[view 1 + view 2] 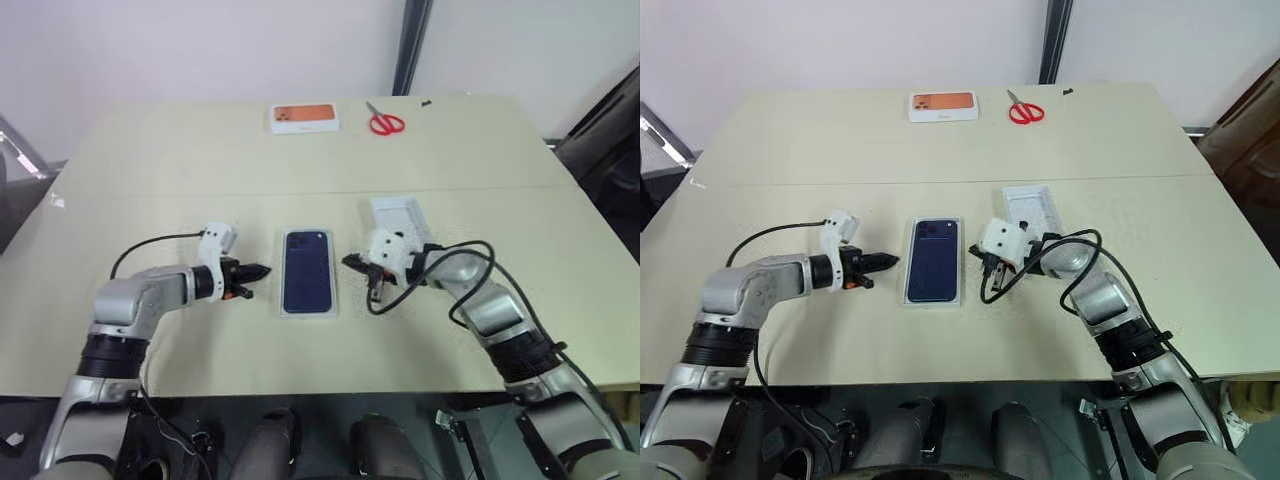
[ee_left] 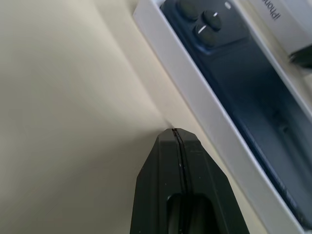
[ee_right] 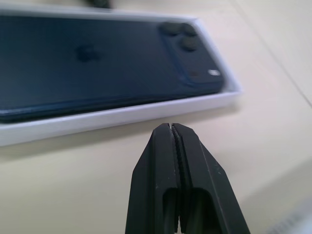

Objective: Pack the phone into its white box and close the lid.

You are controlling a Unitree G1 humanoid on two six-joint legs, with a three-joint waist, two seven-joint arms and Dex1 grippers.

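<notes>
The dark navy phone (image 1: pixel 307 270) lies camera side up inside the shallow white box (image 1: pixel 283 300) at the middle of the table. Just left of the box, my left gripper (image 1: pixel 262 270) is shut and empty, its tip pointing at the box's long side; the left wrist view shows the closed fingers (image 2: pixel 165 165) just short of the rim (image 2: pixel 195 92). On the box's other side my right gripper (image 1: pixel 348 262) is also shut and empty, close to the rim (image 3: pixel 122 117). The white lid (image 1: pixel 398 216) lies open side up behind the right gripper.
A white box with an orange top (image 1: pixel 304 117) and red scissors (image 1: pixel 385 123) lie near the table's far edge. A seam (image 1: pixel 150 193) runs across the tabletop behind the phone. Black cables loop from both wrists.
</notes>
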